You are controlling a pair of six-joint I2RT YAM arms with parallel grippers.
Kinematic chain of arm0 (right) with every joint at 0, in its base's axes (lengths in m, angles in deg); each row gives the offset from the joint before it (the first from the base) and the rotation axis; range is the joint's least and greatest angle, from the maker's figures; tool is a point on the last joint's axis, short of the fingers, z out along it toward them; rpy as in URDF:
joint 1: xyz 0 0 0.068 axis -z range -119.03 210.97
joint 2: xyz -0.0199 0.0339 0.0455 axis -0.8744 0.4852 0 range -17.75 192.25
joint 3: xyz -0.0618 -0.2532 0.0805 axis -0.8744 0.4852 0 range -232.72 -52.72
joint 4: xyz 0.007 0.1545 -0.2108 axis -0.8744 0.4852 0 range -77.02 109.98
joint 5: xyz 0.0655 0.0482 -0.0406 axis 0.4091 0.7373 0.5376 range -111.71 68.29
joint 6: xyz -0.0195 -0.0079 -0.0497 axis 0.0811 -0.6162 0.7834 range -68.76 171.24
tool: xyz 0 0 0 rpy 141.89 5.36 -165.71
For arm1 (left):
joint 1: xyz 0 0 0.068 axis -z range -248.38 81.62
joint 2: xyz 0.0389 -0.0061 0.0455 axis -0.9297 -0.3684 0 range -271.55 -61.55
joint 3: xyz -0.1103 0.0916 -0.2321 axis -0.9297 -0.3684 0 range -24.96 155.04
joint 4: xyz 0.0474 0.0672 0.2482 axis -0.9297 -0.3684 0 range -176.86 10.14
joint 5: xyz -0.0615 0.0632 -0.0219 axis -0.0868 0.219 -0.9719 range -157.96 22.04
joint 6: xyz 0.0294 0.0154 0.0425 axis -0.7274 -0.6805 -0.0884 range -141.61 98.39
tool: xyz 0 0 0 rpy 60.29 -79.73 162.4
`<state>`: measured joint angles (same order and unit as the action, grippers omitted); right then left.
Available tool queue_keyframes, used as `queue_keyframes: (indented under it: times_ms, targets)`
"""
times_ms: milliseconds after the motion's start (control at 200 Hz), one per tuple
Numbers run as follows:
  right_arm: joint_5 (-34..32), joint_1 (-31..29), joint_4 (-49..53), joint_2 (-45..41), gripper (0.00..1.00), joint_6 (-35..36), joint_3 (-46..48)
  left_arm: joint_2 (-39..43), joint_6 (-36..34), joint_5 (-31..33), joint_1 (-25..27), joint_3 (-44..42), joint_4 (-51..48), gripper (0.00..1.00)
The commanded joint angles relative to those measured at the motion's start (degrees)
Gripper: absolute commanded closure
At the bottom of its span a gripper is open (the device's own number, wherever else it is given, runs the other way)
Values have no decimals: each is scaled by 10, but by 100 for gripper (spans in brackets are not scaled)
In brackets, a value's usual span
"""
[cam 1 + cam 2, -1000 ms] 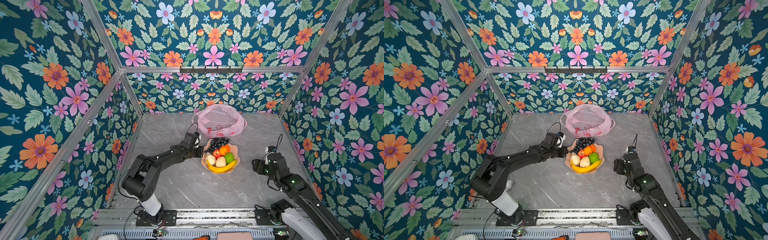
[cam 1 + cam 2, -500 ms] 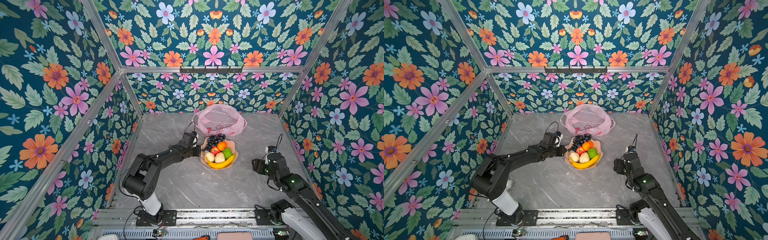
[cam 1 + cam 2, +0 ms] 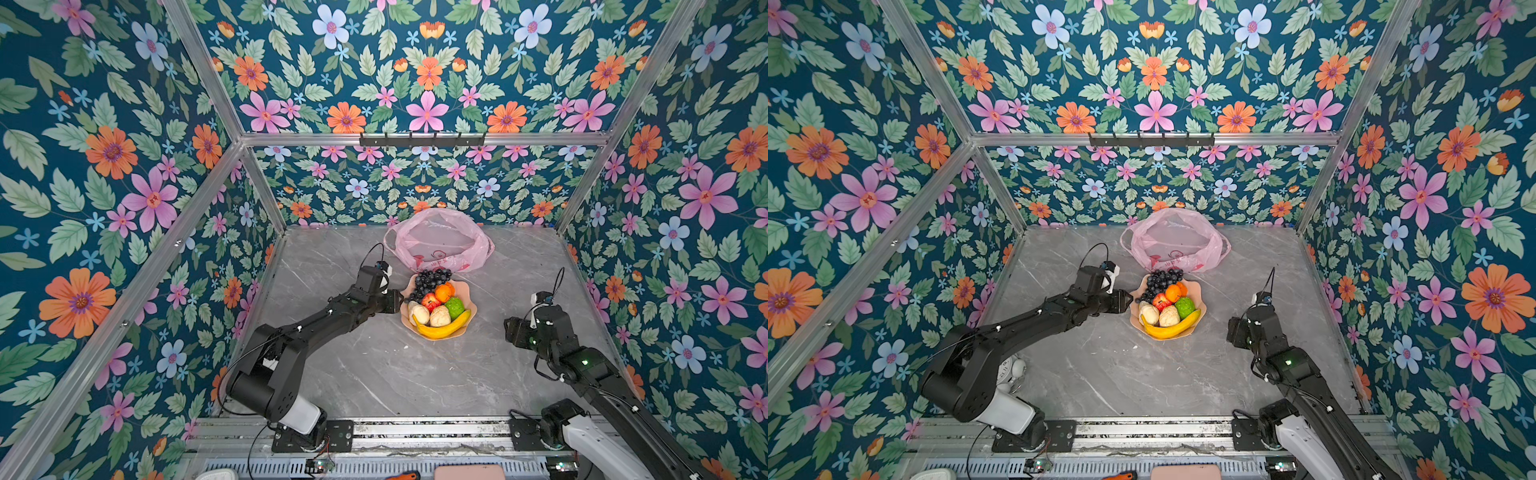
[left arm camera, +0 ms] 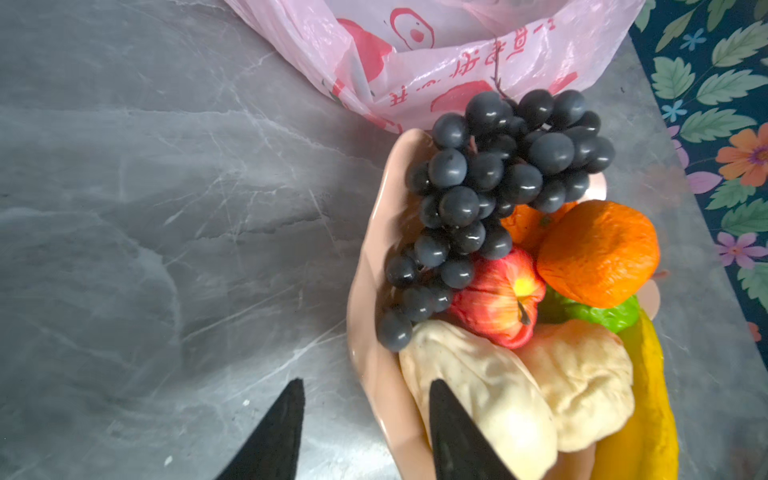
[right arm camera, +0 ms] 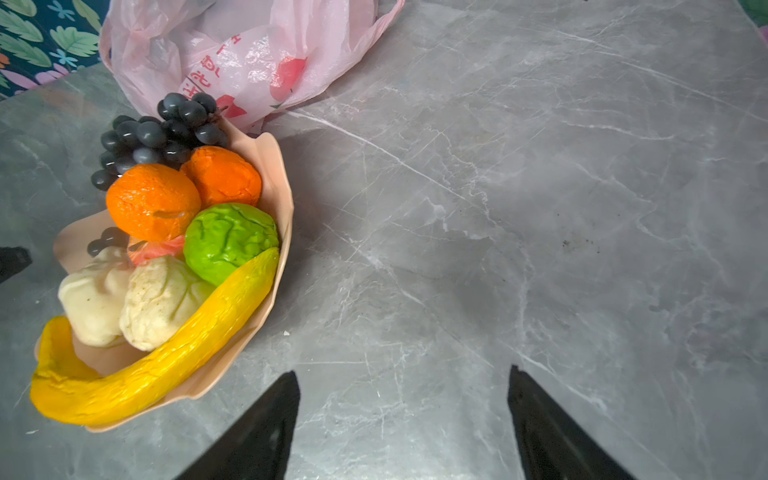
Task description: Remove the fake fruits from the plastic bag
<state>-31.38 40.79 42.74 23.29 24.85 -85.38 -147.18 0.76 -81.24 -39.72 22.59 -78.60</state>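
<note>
A: Since one second ago, what has moved?

B: Bowl [image 3: 467,289] and fruits sit nearer the plastic bag [image 3: 440,241]; the left gripper [image 4: 365,432], then closed, now stands parted.

A: State the left fingers.

B: Moderately spread, holding nothing. One finger [image 4: 274,436] lies outside the bowl wall over the table [image 4: 145,208]; its partner lies inside, over a cream lumpy piece [image 4: 469,374]. The rim passes between them.

A: And the right gripper [image 5: 405,428]?

B: Fingers [image 5: 257,432] wide apart, empty, over bare table. The bowl lies ahead of them and to one side, well apart.

A: Locate the fake fruits.

B: All in the bowl, out of the bag. Ahead of the left fingers: grape bunch [image 4: 494,199], apple [image 4: 498,299], orange [image 4: 598,253], green fruit [image 4: 602,313]. The second cream piece [image 4: 586,386] sits beside the inner finger.

A: Banana [image 3: 442,328] orientation?

B: In both top views its long axis runs across the bowl's near edge, curved, ends turned up toward the far wall; one end points toward the right arm.

A: Bag?

B: Beyond the bowl, touching its far rim, mouth open upward.
</note>
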Motion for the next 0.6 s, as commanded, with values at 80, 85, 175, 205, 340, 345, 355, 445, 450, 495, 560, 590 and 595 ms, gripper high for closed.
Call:
queue_keyframes:
  times_ms: [80, 85, 175, 205, 340, 345, 355, 445, 450, 495, 560, 590, 595]
  targets:
    - [-95, 1, 6, 34, 12, -19, -25, 86, 20, 108, -13, -60, 50, 12]
    - [-97, 1, 5, 35, 12, -18, -26, 88, 20, 110, -14, -62, 50, 12]
    - [-137, 11, -8, 61, 9, -13, -36, 125, 20, 215, -17, -79, 47, 5]
    - [-151, 19, -17, 68, 9, -8, -38, 135, 16, 257, -19, -82, 45, 4]
    - [-206, 70, -83, 101, 1, 11, -24, 158, -35, 476, -28, -115, 92, 1]
    - [-206, 73, -87, 103, 1, 11, -23, 158, -37, 480, -29, -116, 96, 1]
    - [-206, 76, -94, 104, 1, 15, -21, 158, -44, 495, -31, -120, 104, 1]
    - [-219, 89, -179, 123, 1, 51, 6, 138, -130, 564, -59, -160, 223, 1]
    - [-220, 90, -185, 124, 1, 55, 8, 136, -132, 564, -62, -161, 226, 1]
    - [-226, 90, -242, 136, 1, 88, 27, 121, -150, 565, -85, -163, 248, 1]
    - [-240, 91, -321, 161, 1, 129, 54, 97, -169, 555, -114, -172, 289, 1]
    - [-245, 92, -356, 173, 1, 145, 63, 86, -180, 544, -125, -183, 323, 1]
    - [-245, 92, -362, 177, 1, 147, 65, 84, -182, 542, -126, -186, 330, 1]
